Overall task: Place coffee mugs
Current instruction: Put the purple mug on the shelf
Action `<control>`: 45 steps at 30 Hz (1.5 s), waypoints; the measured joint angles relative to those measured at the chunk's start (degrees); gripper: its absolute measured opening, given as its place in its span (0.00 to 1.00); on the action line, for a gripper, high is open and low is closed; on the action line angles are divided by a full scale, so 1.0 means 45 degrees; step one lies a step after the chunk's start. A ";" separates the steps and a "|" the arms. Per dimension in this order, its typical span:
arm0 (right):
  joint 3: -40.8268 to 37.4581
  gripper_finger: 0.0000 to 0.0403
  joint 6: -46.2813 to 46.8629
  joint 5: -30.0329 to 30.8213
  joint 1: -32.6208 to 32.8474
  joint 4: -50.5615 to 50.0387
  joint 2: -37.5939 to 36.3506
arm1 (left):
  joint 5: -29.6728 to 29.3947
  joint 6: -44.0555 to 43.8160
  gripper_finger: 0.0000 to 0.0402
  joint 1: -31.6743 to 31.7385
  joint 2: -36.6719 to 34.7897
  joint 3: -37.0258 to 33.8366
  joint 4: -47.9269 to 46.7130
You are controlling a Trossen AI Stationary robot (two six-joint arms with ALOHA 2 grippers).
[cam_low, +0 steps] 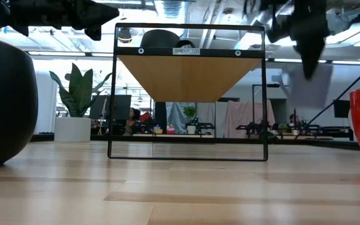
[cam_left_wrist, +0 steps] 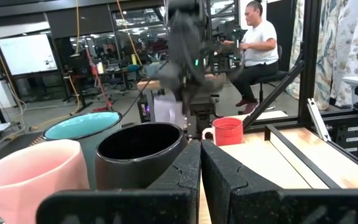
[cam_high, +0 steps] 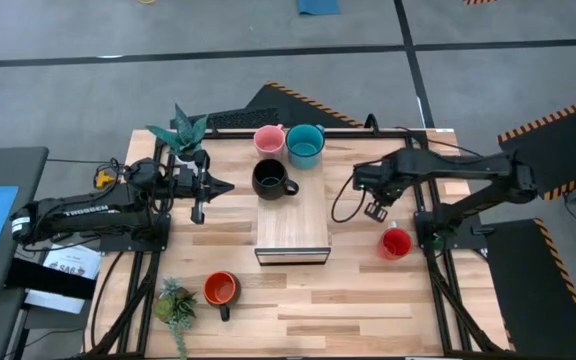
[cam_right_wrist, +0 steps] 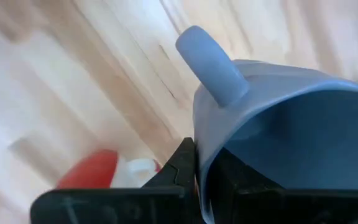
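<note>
The pale blue mug (cam_right_wrist: 284, 124) fills the right wrist view, held by my right gripper (cam_high: 376, 208) above the table, right of the wooden shelf (cam_high: 292, 228). The red mug (cam_high: 396, 243) stands on the table below and nearer (cam_right_wrist: 92, 171). The black mug (cam_high: 273, 179) stands at the far end of the shelf top. The pink mug (cam_high: 269, 139) and teal mug (cam_high: 305, 145) sit just beyond it. The orange mug (cam_high: 220, 289) rests near the table's near left. My left gripper (cam_left_wrist: 201, 168) is shut, left of the black mug (cam_left_wrist: 138, 152), touching nothing. My right gripper holds the pale blue mug by its wall at the rim (cam_right_wrist: 205, 155), just beside the handle (cam_right_wrist: 211, 62). One finger (cam_right_wrist: 180, 169) is outside the wall and the other inside the hollow. The mug is lifted clear of the table.
A small potted plant (cam_high: 183, 135) stands at the far left corner and another (cam_high: 175, 303) at the near left, by the orange mug. The black frame of the shelf (cam_low: 112, 94) leaves an open space under its top. Bare wood lies near the table's front. A person (cam_left_wrist: 257, 43) sits beyond the table.
</note>
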 joint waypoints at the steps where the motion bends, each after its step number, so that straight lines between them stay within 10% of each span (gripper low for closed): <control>1: 0.0581 0.10 0.0083 -0.0005 0.0210 -0.0293 0.0017 | 0.0000 0.0000 0.00 0.0004 0.0000 0.0000 0.0000; 17: 0.7605 0.10 0.0201 -0.0674 0.3922 -0.0957 0.3596 | 0.0000 -0.0061 0.00 0.0005 0.0000 0.0000 -0.0005; 45: 1.0362 0.10 -0.2806 -0.0295 0.1704 -0.0008 0.6322 | 0.0002 -0.0039 0.00 0.0002 0.0005 0.0000 0.0000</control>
